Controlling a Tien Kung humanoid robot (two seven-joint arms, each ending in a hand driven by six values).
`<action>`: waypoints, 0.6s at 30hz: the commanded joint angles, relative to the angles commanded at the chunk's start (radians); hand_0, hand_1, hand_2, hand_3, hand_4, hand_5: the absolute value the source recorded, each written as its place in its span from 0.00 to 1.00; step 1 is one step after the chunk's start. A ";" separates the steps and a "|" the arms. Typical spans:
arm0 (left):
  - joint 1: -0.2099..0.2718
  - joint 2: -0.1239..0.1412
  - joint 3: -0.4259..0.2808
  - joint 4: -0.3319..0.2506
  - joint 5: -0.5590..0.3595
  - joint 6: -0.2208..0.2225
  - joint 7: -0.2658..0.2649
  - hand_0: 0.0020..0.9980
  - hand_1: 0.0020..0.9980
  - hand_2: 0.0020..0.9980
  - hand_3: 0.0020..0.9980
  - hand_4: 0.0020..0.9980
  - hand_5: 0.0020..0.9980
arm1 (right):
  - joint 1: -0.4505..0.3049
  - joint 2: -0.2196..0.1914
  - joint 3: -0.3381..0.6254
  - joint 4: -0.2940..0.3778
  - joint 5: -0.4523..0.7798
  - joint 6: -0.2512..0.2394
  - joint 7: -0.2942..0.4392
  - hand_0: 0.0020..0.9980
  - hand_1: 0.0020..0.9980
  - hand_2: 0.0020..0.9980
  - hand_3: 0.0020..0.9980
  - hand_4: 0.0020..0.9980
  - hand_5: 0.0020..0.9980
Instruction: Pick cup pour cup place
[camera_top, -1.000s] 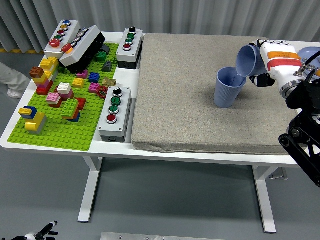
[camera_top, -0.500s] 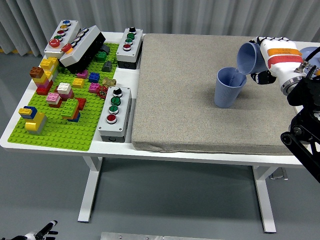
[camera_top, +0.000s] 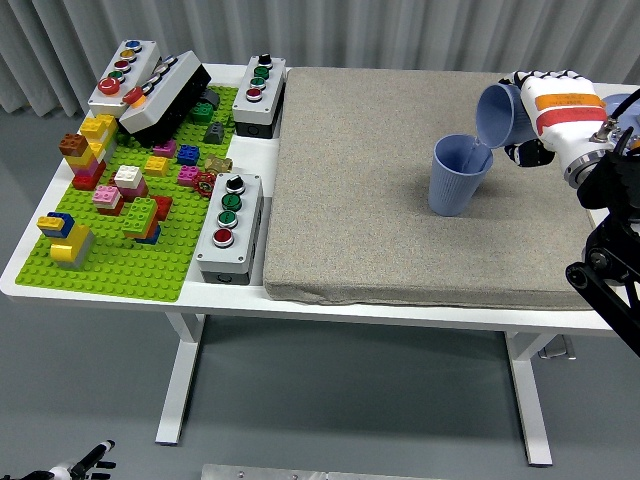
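The right hand (camera_top: 548, 112) is gripping a tilted blue cup (camera_top: 497, 116), fingers wrapped round it, mouth angling down-left over the rim of a second ribbed blue cup (camera_top: 458, 176). That one is standing upright on the grey mat (camera_top: 400, 260), toward its right side. No legible writing is showing on either cup. Open mat is stretching left and toward the near edge; button boxes (camera_top: 230, 227) and a green brick baseplate (camera_top: 130, 265) are sitting well left.

The right arm is reaching in from the right edge, its hand (camera_top: 540, 115) raised above the surface, wrist rolled leftward, fingers curling around a tilted cup (camera_top: 497, 113).
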 joint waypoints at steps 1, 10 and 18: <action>0.000 0.000 0.000 0.000 0.000 0.000 0.000 0.87 0.86 0.86 0.77 0.64 0.95 | 0.001 -0.001 -0.002 0.000 0.001 0.000 0.000 0.85 0.70 0.60 0.67 0.78 0.16; 0.004 0.000 0.001 0.000 -0.002 0.000 0.000 0.88 0.86 0.86 0.77 0.64 0.95 | 0.008 0.000 -0.022 0.001 -0.002 0.003 -0.006 0.85 0.70 0.60 0.67 0.77 0.16; 0.005 0.000 0.005 0.000 -0.004 0.000 0.000 0.87 0.86 0.86 0.77 0.64 0.96 | 0.019 0.002 -0.030 -0.003 -0.011 0.006 -0.025 0.85 0.70 0.60 0.67 0.77 0.15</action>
